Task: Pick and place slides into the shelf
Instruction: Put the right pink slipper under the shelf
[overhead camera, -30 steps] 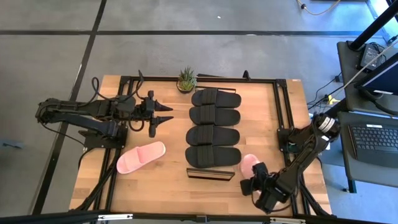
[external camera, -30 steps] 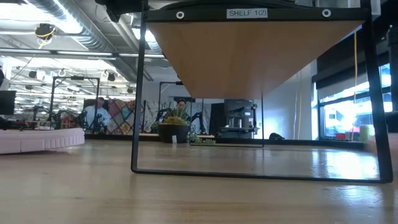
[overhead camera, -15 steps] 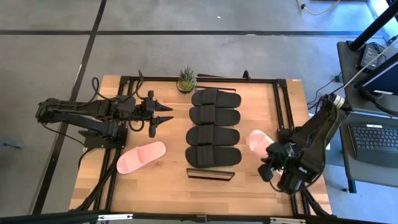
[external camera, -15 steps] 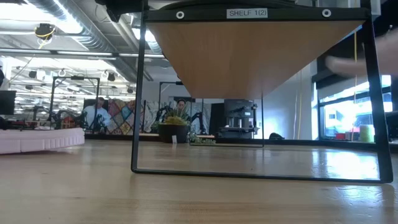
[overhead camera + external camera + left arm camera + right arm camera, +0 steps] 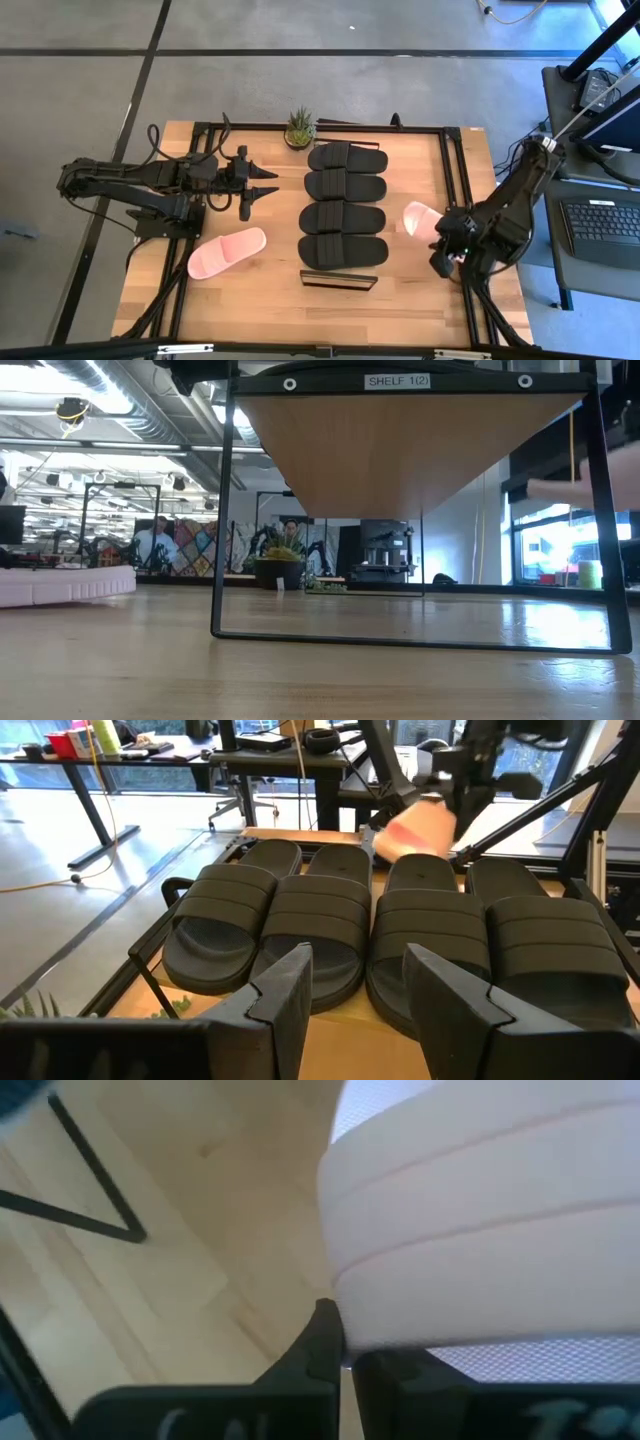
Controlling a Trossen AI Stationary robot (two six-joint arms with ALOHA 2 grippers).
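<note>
A: Right gripper [image 5: 440, 250]?
B: Clamped on pink slide [image 5: 418, 220], lifted right of the shelf [image 5: 340, 280].
A: Others?
B: Four black slides [image 5: 345, 203] on it, second pink slide [image 5: 227, 251] on table. Left gripper [image 5: 272, 183] parted, empty.

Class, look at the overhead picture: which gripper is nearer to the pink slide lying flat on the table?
Left. The left gripper hovers open just above-right of the pink slide on the table; the right gripper, shut on the other pink slide, is across the shelf.
</note>
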